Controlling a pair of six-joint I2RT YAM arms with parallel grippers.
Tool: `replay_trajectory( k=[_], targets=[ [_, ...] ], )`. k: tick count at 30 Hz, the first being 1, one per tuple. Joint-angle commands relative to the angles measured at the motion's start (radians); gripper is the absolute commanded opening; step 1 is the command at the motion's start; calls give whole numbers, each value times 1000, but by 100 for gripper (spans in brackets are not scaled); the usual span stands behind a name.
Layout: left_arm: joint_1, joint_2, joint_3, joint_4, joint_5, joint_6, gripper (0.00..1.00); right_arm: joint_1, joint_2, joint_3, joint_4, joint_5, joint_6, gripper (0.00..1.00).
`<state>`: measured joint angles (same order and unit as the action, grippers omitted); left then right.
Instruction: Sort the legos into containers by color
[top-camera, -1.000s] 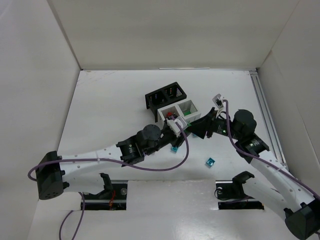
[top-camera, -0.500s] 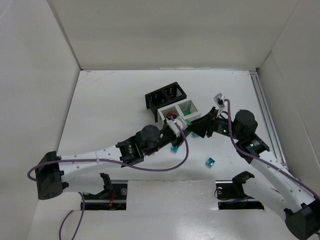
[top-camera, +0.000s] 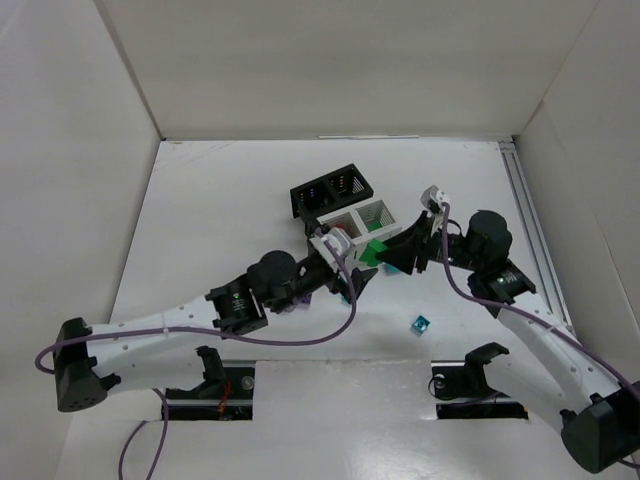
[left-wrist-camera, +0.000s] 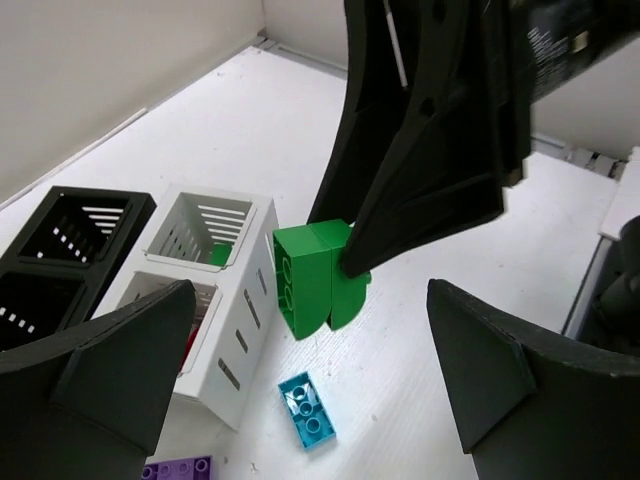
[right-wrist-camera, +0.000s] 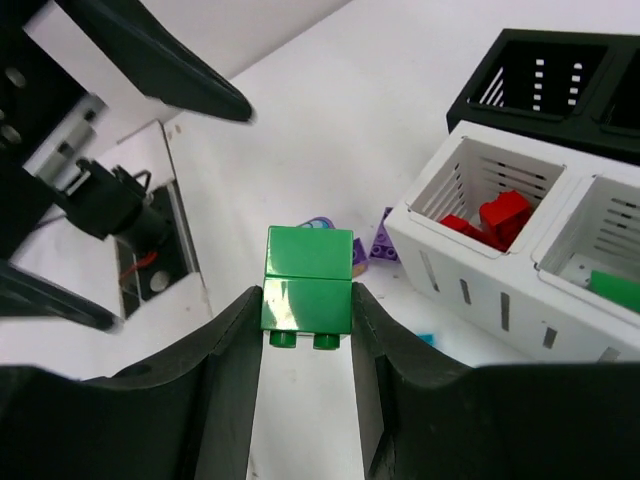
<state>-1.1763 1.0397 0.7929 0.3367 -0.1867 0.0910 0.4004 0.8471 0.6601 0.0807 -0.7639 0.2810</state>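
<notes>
Green brick clamped in the right gripper, held beside the white bin. Of the bin's 2 compartments, the one nearer the brick holds red bricks, the farther a green piece. The brick should clear the rim, pass the red side, centre, then drop. Left gripper is spread wide, empty.

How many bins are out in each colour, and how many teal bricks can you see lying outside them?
Black bin: 1
White bin: 1
Teal bricks outside the bins: 3 in view
Total: 5
</notes>
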Motion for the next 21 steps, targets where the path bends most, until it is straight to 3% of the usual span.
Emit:
replay_trajectory(
  k=[1, 4, 5, 9, 21],
  targets=[
    [15, -110, -9, -51, 55, -27, 100, -25, 29, 78, 15, -175, -252, 0],
    [91, -174, -40, -123, 297, 12, 100, -25, 40, 101, -4, -335, -420, 0],
    [110, -175, -40, -123, 299, 28, 100, -25, 40, 110, -4, -336, -462, 0],
    [121, -173, -49, -123, 519, 88, 100, -25, 21, 122, -13, -436, -525, 0],
    [121, -127, -31, -105, 530, 99, 88, 37, 43, 141, -35, -512, -582, 0]
  ],
)
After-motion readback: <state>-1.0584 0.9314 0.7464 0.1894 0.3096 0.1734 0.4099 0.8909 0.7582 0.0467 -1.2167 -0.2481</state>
